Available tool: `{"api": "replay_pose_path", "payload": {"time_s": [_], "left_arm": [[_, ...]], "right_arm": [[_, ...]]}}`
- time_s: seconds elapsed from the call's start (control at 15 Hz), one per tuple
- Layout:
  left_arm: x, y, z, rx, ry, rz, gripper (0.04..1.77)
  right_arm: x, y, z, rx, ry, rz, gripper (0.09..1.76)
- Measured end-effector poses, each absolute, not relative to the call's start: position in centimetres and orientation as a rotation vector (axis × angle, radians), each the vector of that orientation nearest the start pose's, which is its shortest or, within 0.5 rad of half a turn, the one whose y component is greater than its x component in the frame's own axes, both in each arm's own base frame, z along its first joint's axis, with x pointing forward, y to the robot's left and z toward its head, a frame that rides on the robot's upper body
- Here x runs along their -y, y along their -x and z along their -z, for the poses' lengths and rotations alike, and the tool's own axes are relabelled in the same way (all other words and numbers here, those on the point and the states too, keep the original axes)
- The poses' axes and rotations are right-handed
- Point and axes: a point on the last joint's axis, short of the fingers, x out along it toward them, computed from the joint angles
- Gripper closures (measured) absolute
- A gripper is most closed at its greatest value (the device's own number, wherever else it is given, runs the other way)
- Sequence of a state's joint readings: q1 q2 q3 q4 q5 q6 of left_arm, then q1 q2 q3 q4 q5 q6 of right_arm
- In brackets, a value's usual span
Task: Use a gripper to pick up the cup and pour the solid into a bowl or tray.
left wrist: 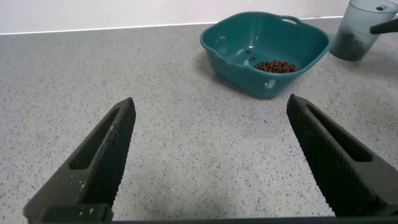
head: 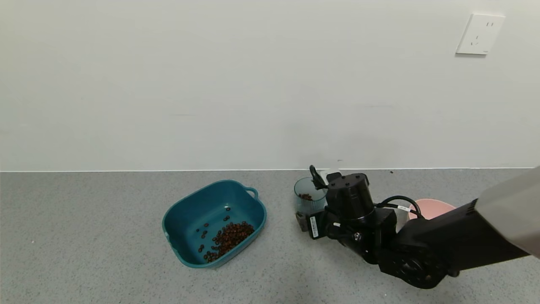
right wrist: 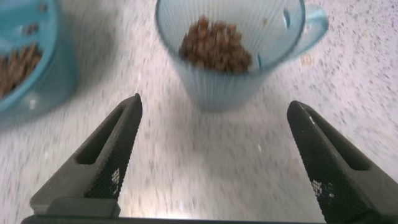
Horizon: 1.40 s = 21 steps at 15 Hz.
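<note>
The ribbed grey-teal cup (head: 310, 198) stands upright on the grey counter with brown beans (head: 305, 196) in it. In the right wrist view the cup (right wrist: 217, 84) is straight ahead, holding the beans (right wrist: 214, 46), its handle (right wrist: 313, 26) to one side. My right gripper (head: 306, 196) (right wrist: 212, 102) is open wide, its fingertips well above the counter and short of the cup, not touching it. The teal tub (head: 185, 213) lies left of the cup and holds a pile of beans (head: 230, 236). My left gripper (left wrist: 210, 102) is open and empty over bare counter, facing the tub (left wrist: 236, 68) and the cup (left wrist: 357, 31).
A round pink bowl (head: 434, 207) sits behind my right arm, right of the cup. The white wall runs close behind the cup and the tub. The tub's edge (right wrist: 46, 74) shows beside the cup in the right wrist view.
</note>
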<state>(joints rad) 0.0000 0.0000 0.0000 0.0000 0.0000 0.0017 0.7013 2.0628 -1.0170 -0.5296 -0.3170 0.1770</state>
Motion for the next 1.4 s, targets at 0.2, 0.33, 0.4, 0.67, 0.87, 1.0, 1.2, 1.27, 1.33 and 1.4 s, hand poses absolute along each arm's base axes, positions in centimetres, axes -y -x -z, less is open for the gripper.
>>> {"api": "replay_pose_path", "payload": {"time_s": [0.2,0.33,0.4,0.67,0.87,1.0,1.2,1.27,1.33,1.4], "left_arm": [[0.0,2.3,-7.5,0.000,-0.002,0.000,0.06],[0.0,2.3,-7.5,-0.001,-0.002,0.000,0.06],[0.0,2.3,-7.5,0.000,-0.002,0.000,0.06],[0.0,2.3,-7.5,0.000,-0.002,0.000,0.06],[0.0,2.3,-7.5,0.000,-0.002,0.000,0.06],[0.0,2.3,-7.5,0.000,-0.001,0.000,0.06],[0.0,2.3,-7.5,0.000,-0.002,0.000,0.06],[0.0,2.3,-7.5,0.000,-0.002,0.000,0.06],[0.0,2.3,-7.5,0.000,-0.002,0.000,0.06],[0.0,2.3,-7.5,0.000,-0.002,0.000,0.06]], "right_arm": [[-22.9,-28.3,-11.4,-0.483,0.125,-0.355,0.15],[-21.9,-27.3,-12.3,-0.473,0.121,-0.356,0.15],[-21.3,-26.9,-12.8,-0.467,0.115,-0.355,0.15],[-18.3,-25.3,-15.0,-0.422,0.089,-0.322,0.15],[-16.0,-23.7,-16.7,-0.384,0.069,-0.300,0.15],[-14.3,-22.5,-17.6,-0.360,0.056,-0.279,0.15],[-12.1,-20.3,-18.6,-0.340,0.042,-0.256,0.15],[-11.4,-19.5,-18.9,-0.341,0.041,-0.249,0.15],[-10.6,-18.5,-19.3,-0.349,0.043,-0.241,0.15],[-9.8,-17.5,-19.7,-0.353,0.043,-0.231,0.15]]}}
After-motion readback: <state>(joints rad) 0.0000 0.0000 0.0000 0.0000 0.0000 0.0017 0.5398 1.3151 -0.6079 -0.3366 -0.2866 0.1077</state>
